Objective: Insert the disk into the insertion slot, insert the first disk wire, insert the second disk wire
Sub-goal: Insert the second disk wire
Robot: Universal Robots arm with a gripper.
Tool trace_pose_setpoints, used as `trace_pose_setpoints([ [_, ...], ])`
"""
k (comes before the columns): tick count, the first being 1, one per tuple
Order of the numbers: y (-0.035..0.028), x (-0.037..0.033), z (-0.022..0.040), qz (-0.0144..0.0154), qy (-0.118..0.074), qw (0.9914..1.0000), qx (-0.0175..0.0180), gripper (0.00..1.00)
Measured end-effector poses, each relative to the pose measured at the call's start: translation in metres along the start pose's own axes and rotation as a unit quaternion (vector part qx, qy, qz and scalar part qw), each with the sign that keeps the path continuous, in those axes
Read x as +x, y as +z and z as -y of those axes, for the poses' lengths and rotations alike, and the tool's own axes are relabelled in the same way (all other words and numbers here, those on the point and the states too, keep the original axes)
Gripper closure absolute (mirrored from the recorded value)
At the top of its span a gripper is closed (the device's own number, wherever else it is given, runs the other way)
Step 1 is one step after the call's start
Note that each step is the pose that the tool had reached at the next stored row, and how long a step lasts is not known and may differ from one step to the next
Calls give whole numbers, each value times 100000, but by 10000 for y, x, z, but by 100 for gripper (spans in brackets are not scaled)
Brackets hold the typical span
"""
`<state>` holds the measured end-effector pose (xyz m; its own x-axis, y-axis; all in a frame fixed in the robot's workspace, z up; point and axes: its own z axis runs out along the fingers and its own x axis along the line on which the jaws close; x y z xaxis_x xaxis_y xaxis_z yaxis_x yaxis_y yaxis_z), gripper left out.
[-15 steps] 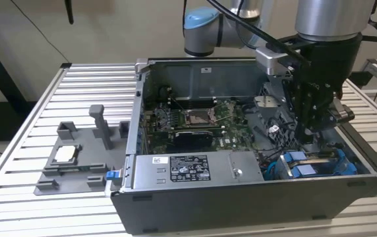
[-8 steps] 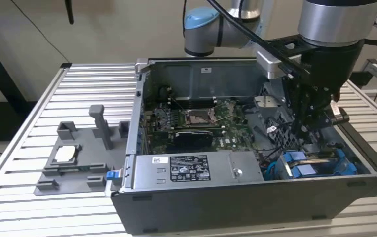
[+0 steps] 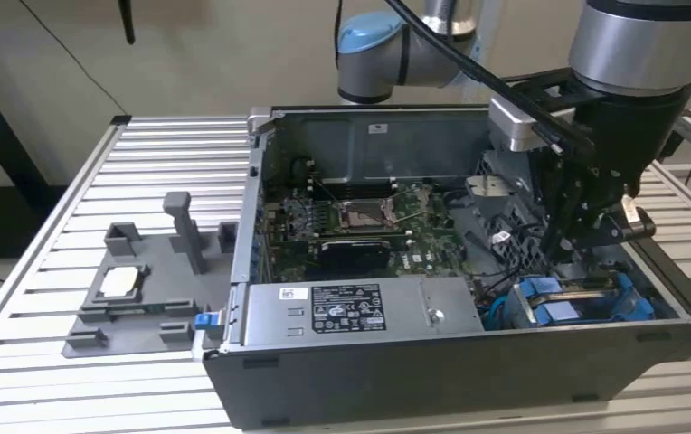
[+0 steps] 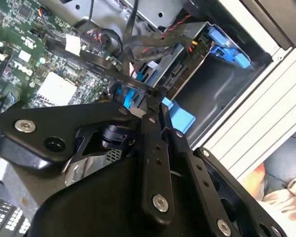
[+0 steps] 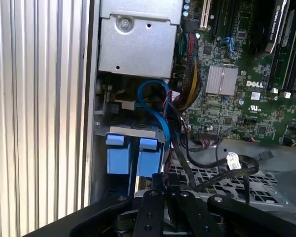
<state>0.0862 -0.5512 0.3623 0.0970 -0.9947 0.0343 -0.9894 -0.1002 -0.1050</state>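
While the black two-fingered gripper (image 3: 590,237) hangs inside the open dark-grey metal computer case (image 3: 442,380), its slim black fingers (image 4: 153,148) stand nearly together around a thin dark cable (image 4: 96,61); whether they actually pinch it cannot be told. The silver-and-black robot arm (image 3: 635,54) comes down at about two o'clock in the exterior view, over the case's drive corner.

The flat silver-grey disk in its bright blue plastic carrier (image 3: 581,303) already sits in the drive bay at about four o'clock of the case in the exterior view, just below the gripper. In the first wrist view its two blue end tabs (image 5: 133,155) stand side by side at the bay mouth, with a curled blue flat cable (image 5: 155,106) and a bundle of black and coloured wires (image 5: 187,94) running just beside them.

The green motherboard with its square silver processor socket (image 3: 358,221) lies at the case's centre, and the grey power-supply box with a white sticker (image 3: 358,312) sits against the near wall at six o'clock. Outside the case, at nine o'clock, a grey plastic fixture plate with upright posts (image 3: 140,289) rests on the ribbed aluminium table (image 3: 80,181).
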Motion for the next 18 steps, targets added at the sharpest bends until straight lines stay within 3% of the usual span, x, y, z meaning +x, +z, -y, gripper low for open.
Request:
trace_pose_setpoints([
  [2,14,24,41,96,-22,99997,-803,84],
  [11,82,111,213,481,-78,99929,-3746,84],
  [15,102,134,272,539,-97,99904,-4341,84],
  [18,103,134,275,546,-91,99903,-4375,84],
])
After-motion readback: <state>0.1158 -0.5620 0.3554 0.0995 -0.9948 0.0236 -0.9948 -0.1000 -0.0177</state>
